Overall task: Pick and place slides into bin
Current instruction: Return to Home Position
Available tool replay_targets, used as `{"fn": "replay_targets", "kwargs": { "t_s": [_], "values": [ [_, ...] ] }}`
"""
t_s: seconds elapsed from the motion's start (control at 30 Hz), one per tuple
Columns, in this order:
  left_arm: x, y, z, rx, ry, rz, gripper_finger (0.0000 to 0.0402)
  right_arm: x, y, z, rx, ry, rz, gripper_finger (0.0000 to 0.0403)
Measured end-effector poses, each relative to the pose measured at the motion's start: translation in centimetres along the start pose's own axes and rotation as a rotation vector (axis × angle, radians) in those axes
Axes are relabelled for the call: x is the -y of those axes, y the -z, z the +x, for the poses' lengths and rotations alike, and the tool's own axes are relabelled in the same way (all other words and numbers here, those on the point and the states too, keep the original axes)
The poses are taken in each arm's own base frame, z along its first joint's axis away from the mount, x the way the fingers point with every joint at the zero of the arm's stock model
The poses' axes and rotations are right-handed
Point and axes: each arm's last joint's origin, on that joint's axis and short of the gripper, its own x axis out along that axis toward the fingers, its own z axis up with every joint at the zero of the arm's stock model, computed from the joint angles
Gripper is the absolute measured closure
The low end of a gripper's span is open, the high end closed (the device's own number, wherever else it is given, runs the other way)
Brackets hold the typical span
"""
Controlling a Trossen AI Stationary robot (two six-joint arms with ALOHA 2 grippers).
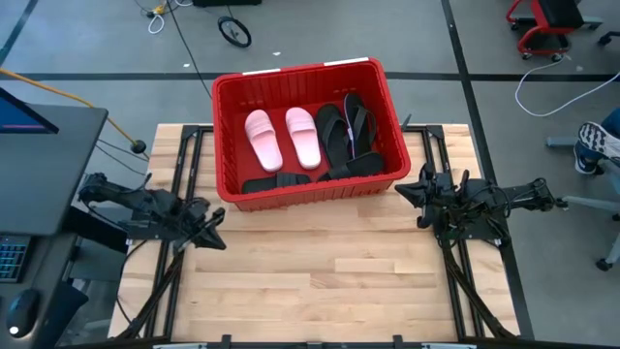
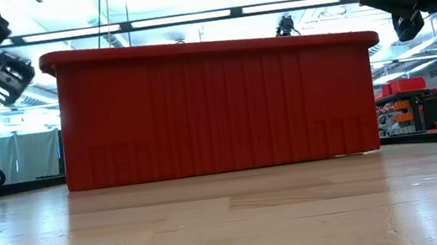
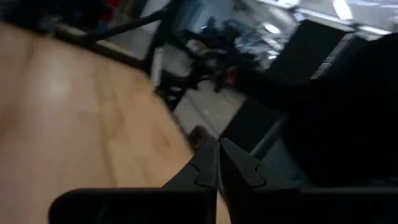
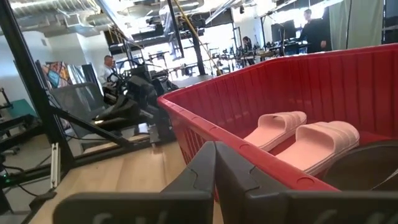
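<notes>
right gripper (image 4: pixel 214 165) & left gripper (image 3: pixel 217 160) were closed, empty, near bin (image 1: pixel 320 190) w/ slides (image 1: pixel 263 140) inside; prob. homing, next tuck 2 arms back

Red rectangular plastic bin (image 1: pixel 320 192): moulded plastic, outer walls finely ribbed top to bottom, light sheen, smooth rim.

Two pale pink wide-strap slides (image 1: pixel 263 139) inside the bin: smooth, matt, foam-like, no visible texture.

Black slides (image 1: pixel 349 131) beside them in the bin: matt, rubbery look. Surface detail is too dark to read.

Pale wooden plank table top (image 1: pixel 320 276) under the bin: glued strips, visible grain, satin lacquer. It shows soft reflections in front of the bin.

Grey floor (image 1: pixel 436 39) beyond the bin: smooth, concrete-like, dull.

Left gripper (image 3: pixel 217 143) and right gripper (image 4: pixel 216 144), one on either side of the bin: matt black, plastic-looking, smooth-faced fingers.
</notes>
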Motion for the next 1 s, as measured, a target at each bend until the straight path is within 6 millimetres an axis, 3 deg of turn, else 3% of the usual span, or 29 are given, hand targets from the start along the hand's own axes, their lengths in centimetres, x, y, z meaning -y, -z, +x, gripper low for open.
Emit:
{"fn": "replay_targets", "kwargs": {
  "t_s": [0.4,0.6,0.87,1.0],
  "values": [
    [-0.16,-0.20,-0.03,0.018,-0.082,0.187,0.0383,0.01,0.05,0.00,-0.005,0.001,0.004,0.0389],
    [-0.36,-0.19,-0.05,0.031,-0.139,0.200,0.0386,0.01,0.05,0.00,-0.005,0.001,0.004,0.0387],
    [-0.36,-0.30,-0.06,0.066,-0.150,-0.025,0.0370,0.01,0.05,0.00,-0.005,0.001,0.004,0.0389],
    [-0.36,-0.30,-0.06,0.067,-0.149,-0.044,0.0367,0.01,0.05,0.00,-0.005,0.001,0.004,0.0389]
  ]
}}
